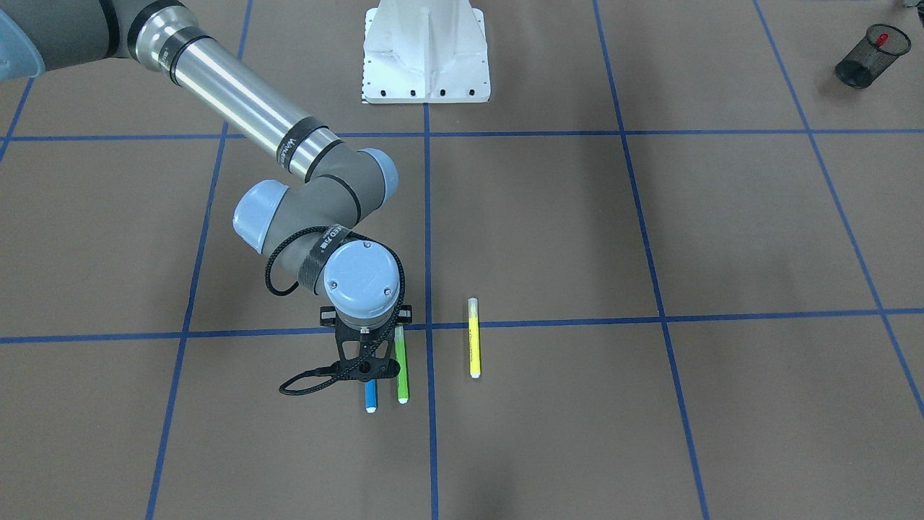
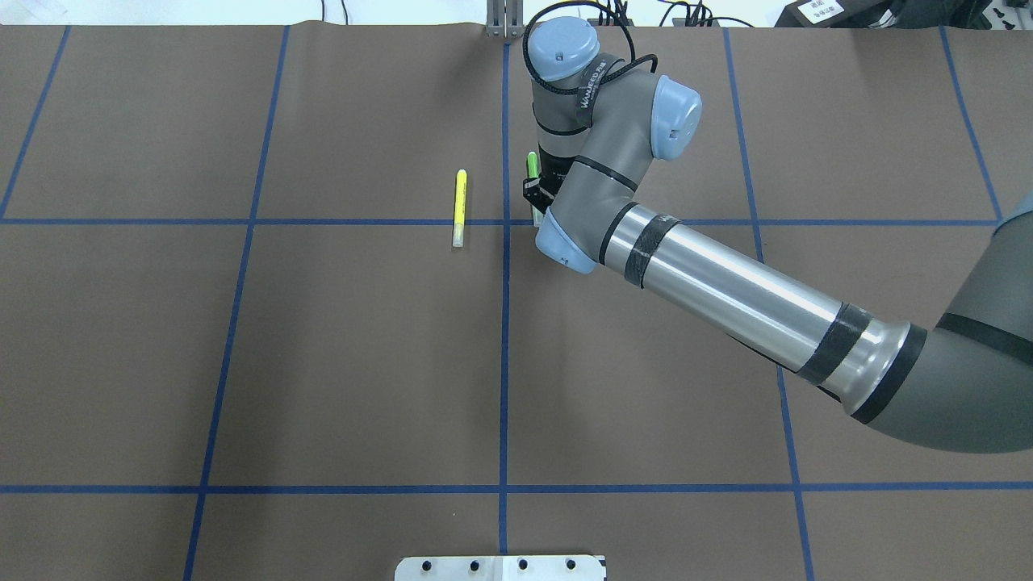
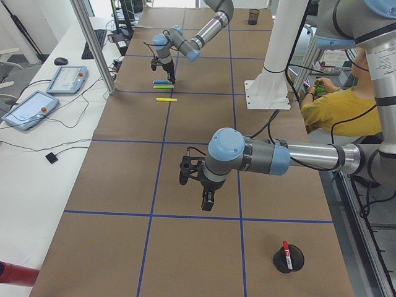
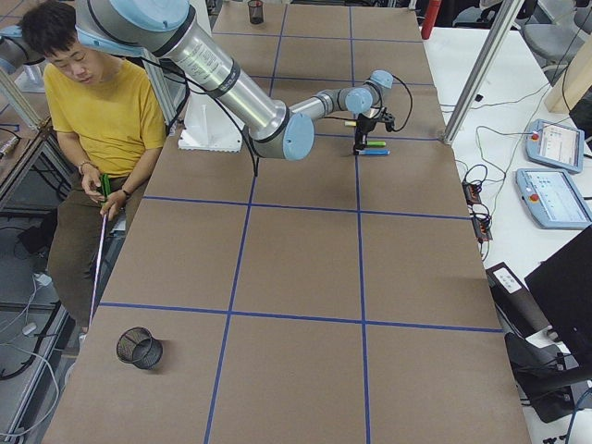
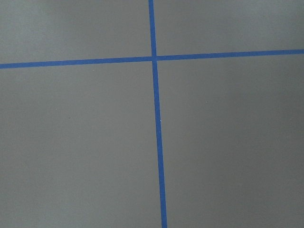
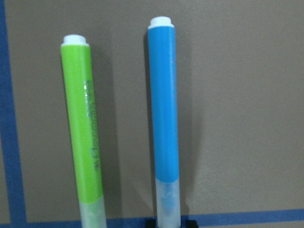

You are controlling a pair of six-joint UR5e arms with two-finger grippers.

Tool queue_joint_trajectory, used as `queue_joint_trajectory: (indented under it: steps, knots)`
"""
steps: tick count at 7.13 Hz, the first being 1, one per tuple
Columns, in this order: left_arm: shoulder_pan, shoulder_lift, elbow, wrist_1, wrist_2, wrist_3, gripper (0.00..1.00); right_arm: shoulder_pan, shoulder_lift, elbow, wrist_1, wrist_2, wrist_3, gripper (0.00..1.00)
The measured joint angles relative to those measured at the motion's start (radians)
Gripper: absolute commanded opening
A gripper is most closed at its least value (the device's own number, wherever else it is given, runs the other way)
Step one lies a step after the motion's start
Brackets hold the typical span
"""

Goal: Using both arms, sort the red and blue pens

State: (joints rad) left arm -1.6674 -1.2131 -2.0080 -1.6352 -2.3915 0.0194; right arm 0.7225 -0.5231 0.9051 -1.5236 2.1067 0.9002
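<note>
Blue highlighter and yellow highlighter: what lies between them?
The green highlighter, parallel and close beside the blue highlighter, then a blue tape line before the yellow highlighter. The exterior front-facing view shows it.

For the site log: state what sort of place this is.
Probably a robotics lab: a right arm and a left arm work at a table gridded with blue tape, and teach pendants lie on a white side bench.
</note>
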Motion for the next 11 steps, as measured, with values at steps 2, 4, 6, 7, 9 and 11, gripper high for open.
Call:
queue_joint_trajectory:
  steps: [2, 4, 6, 7, 9, 11]
  knots:
    - [0.000, 0.000, 0.000, 0.000, 0.000, 0.000, 1.00, -0.002, -0.001, 0.000, 0.000, 0.000, -0.002, 0.31]
    - [0.000, 0.000, 0.000, 0.000, 0.000, 0.000, 1.00, -0.002, -0.002, 0.000, -0.001, -0.001, -0.005, 0.20]
    - [0.000, 0.000, 0.000, 0.000, 0.000, 0.000, 1.00, -0.002, -0.004, 0.000, -0.001, 0.000, -0.007, 0.00]
    - [0.000, 0.000, 0.000, 0.000, 0.000, 0.001, 1.00, -0.002, -0.003, 0.002, -0.001, 0.000, -0.009, 0.00]
    - [0.000, 0.000, 0.000, 0.000, 0.000, 0.000, 1.00, 0.002, -0.001, 0.014, -0.001, 0.000, -0.012, 0.26]
    - [0.001, 0.001, 0.004, 0.000, 0.000, -0.001, 1.00, 0.017, -0.002, 0.038, -0.003, 0.004, -0.068, 0.54]
